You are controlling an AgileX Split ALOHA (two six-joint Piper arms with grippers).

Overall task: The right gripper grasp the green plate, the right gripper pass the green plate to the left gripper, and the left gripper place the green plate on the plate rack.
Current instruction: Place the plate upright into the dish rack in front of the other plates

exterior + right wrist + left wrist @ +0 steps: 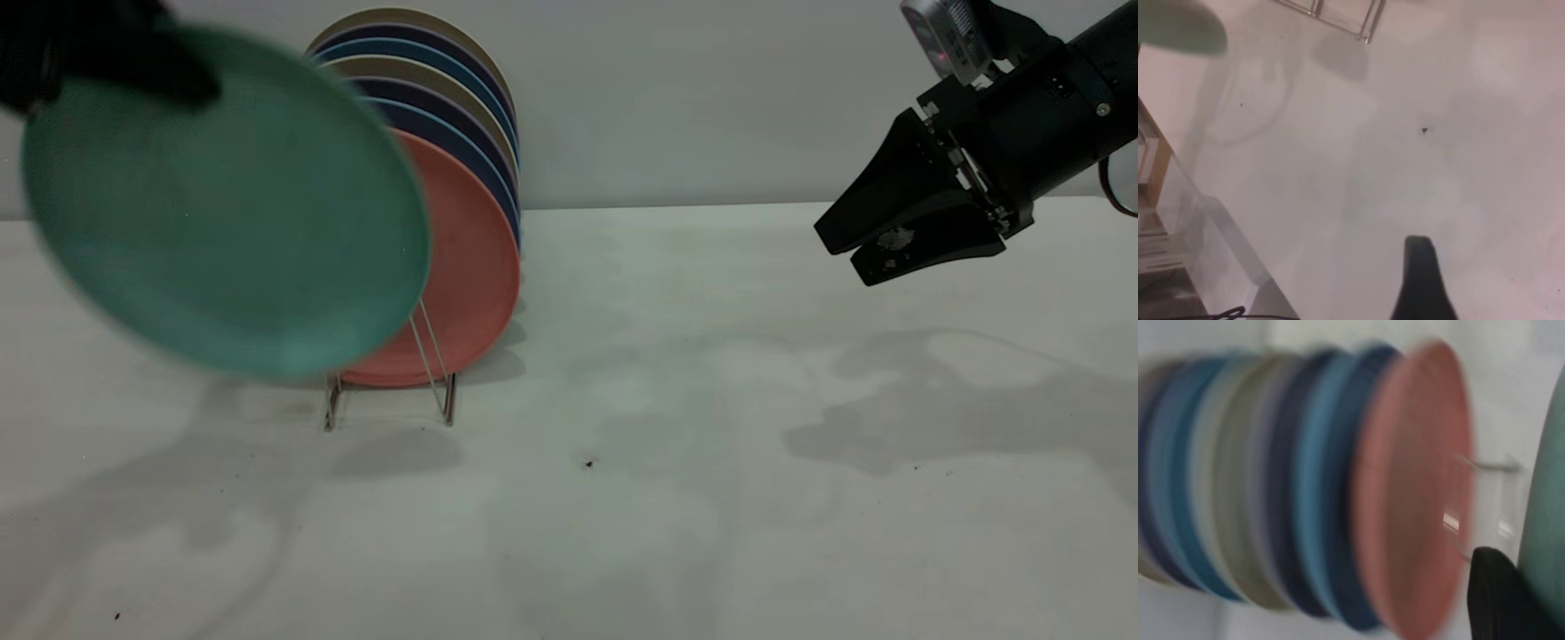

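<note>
Teal-green plate (227,209): rigid, light, smooth-rimmed; pinched at its upper rim by left gripper (98,58), airborne left of plate rack (391,391). Rim grip suits. Right gripper (845,253), far right, nearly closed, empty.

Racked plates (462,267) behind; open tabletop (676,427) rightward

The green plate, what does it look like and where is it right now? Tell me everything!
The green plate is round, teal-green and matte, with a shallow raised rim. It hangs tilted in the air above the table, gripped at its upper edge by the left gripper. It sits in front of the salmon-pink plate and the plate rack, partly hiding them, and is not in the rack yet. The right gripper is far off, not touching it.
</note>
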